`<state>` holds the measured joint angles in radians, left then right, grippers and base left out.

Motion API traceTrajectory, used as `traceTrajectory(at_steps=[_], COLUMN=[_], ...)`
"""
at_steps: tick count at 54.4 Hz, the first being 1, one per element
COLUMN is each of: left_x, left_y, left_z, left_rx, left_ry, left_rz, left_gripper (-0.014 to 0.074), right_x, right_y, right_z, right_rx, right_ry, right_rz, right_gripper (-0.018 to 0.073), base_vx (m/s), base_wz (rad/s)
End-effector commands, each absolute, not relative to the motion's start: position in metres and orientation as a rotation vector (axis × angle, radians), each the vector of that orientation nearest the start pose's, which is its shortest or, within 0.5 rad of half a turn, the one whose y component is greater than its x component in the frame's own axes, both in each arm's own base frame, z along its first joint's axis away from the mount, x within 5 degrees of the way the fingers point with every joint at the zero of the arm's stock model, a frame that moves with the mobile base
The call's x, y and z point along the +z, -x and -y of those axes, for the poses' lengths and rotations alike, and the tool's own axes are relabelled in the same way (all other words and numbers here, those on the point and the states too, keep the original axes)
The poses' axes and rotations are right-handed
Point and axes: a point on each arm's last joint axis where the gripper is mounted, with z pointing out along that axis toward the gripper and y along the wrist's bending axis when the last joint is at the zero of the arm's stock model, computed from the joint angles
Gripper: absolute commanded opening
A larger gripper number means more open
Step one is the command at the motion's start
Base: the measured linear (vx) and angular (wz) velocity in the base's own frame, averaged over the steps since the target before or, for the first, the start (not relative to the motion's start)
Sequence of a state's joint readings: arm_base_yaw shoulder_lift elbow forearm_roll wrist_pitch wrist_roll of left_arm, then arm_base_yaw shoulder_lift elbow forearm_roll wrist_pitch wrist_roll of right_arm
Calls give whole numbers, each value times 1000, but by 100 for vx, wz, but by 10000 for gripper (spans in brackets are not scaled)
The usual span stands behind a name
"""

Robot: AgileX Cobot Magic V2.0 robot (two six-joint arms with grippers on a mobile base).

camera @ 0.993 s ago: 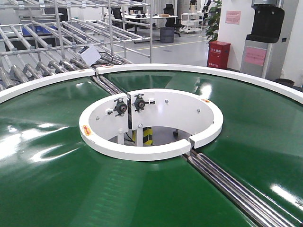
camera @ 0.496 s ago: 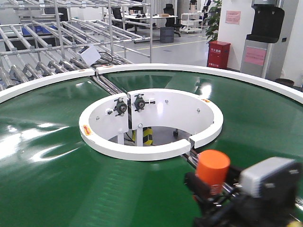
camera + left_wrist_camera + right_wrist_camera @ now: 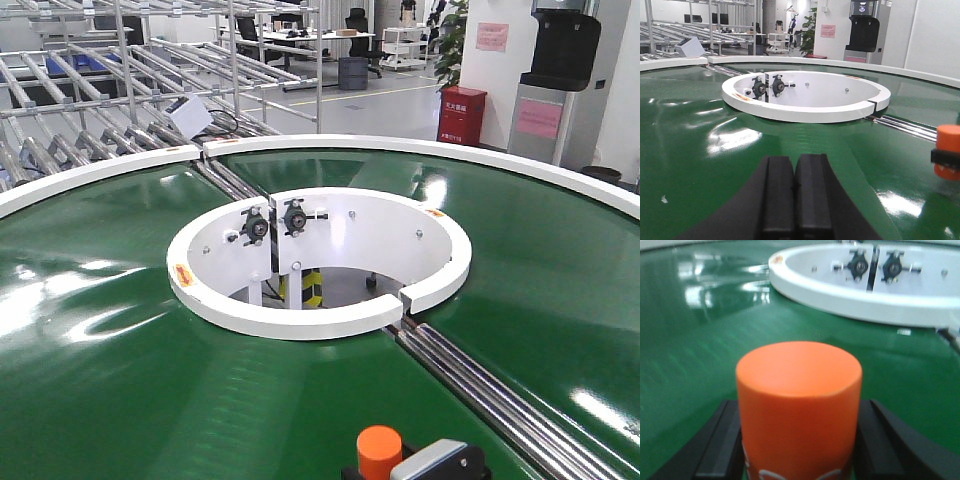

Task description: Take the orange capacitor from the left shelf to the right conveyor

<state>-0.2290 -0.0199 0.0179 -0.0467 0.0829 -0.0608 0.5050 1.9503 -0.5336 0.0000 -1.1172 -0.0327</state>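
A: Right gripper (image 3: 799,440) clamped the orange capacitor (image 3: 799,405) low over the conveyor (image 3: 120,400); left gripper (image 3: 795,195) sat closed, empty.

B: It should've touched down upright before letting go.

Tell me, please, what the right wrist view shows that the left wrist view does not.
Only the right wrist view shows the right gripper with its black fingers on both sides of the orange capacitor, and the capacitor's flat top close up. Only the left wrist view shows the left gripper shut with nothing in it, the steel rollers crossing the belt, and the room beyond. Both show the green right conveyor, its white central ring with two black bearings, and the capacitor, which in the left view sits at the right edge.
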Motion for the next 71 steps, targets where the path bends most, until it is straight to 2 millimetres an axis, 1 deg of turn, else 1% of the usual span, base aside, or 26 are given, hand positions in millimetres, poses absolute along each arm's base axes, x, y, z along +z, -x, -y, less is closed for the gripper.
traceTrajectory(at_steps=[1,8,13,17,18,23,27,33,38,48,52,54,55,59,62,64,69,71], left_x=[218,218,218,218,218,218,218,218,218,218,218,218,218,218,218,218,218,218], left_y=[-52,-52,-52,-52,-52,-52,-52,-52,-52,-52,-52,-52,-52,-52,-52,-52,-52,-52], left_z=[12,12,12,12,12,12,12,12,12,12,12,12,12,12,12,12,12,12], left_rx=[-290,-290,-290,-290,-290,-290,-290,-290,-290,-290,-290,-290,-290,-290,-290,-290,-290,-290], left_ry=[-86,-86,-86,-86,-86,-86,-86,-86,-86,-86,-86,-86,-86,-86,-86,-86,-86,-86], left_rz=[-1452,-1452,-1452,-1452,-1452,-1452,-1452,-1452,-1452,-1452,-1452,-1452,-1452,-1452,-1452,-1452,-1452,-1452], left_gripper=[-6,-6,-6,-6,-6,-6,-6,-6,-6,-6,-6,-6,-6,-6,-6,-6,-6,-6], right_x=[133,131,132,133,133,134,135,144,159,199,219,233,236,259,275,281,300,303], right_y=[-279,-278,-277,-276,-276,-276,-275,-275,-274,-267,-261,-256,-254,-242,-231,-224,-198,-189], right_z=[-152,-154,-156,-157,-158,-158,-158,-158,-158,-154,-150,-147,-146,-139,-133,-129,-114,-108], right_rx=[353,361,376,389,397,398,411,424,425,424,420,421,420,439,456,461,446,419], right_ry=[436,455,473,490,503,502,492,482,472,458,455,449,450,431,413,415,422,439], right_rz=[-1566,-1569,-1549,-1532,-1527,-1526,-1525,-1501,-1462,-1396,-1379,-1367,-1377,-1405,-1427,-1475,-1565,-1617], right_gripper=[38,123,219,323,567,634,654,650,646,629,608,587,573,504,426,352,148,57], base_vx=[0,0,0,0,0,0,0,0,0,0,0,0,0,0,0,0,0,0], base_wz=[0,0,0,0,0,0,0,0,0,0,0,0,0,0,0,0,0,0])
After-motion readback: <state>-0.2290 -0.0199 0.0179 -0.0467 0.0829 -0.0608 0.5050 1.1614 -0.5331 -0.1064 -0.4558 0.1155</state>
